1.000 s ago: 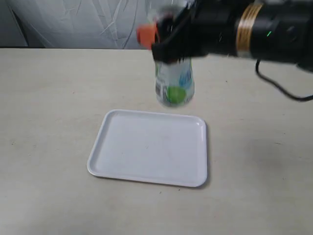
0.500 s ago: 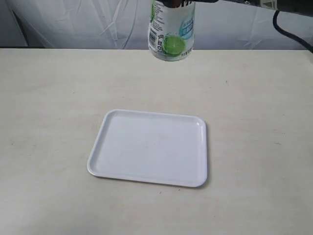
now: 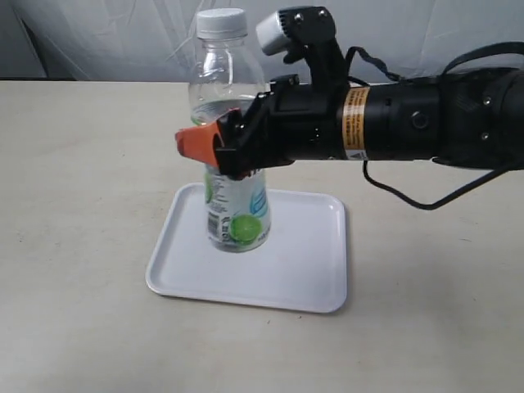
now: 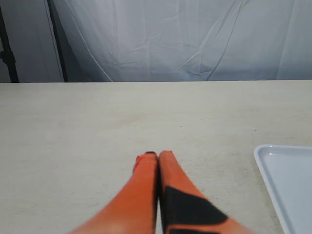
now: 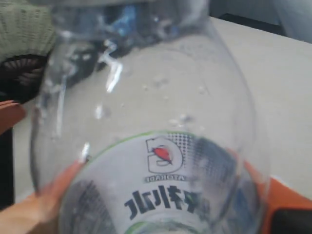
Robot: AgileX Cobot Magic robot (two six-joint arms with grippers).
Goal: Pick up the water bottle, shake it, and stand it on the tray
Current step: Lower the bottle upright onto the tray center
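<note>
1. Wrinkled white sheeting point(image 3: 98, 41) is hung behind a pale beige counter point(image 3: 82, 164).
2. A small clear plastic water bottle point(image 3: 237, 217) with a white cap is held upright in the air above the flat white rectangular tray point(image 3: 303, 270).
3. Its mid-body is clasped by the right hand point(image 3: 219, 149), which is still moving it through the air.
4. The left hand point(image 4: 157, 163) is clenched on nothing, low over bare counter.

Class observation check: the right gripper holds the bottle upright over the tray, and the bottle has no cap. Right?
No: the exterior view shows a white cap on the bottle. The right gripper does hold it upright over the tray.
</note>
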